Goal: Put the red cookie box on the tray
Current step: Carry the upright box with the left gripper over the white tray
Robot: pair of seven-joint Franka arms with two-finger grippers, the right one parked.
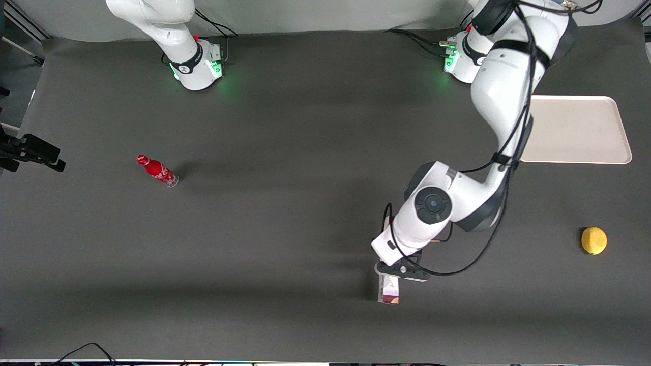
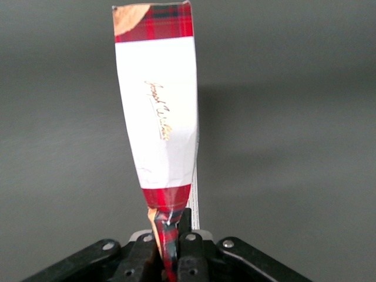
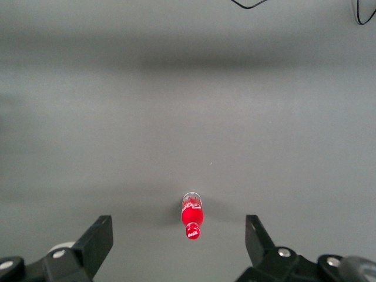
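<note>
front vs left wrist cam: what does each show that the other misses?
Front only: the tray with nothing on it, a lemon toward the working arm's end of the table, a small red bottle toward the parked arm's end.

Left wrist only: the gripper pinching the box near its middle between its fingers, and the white panel with script lettering.

Both: the red cookie box over the dark table, at the gripper.
</note>
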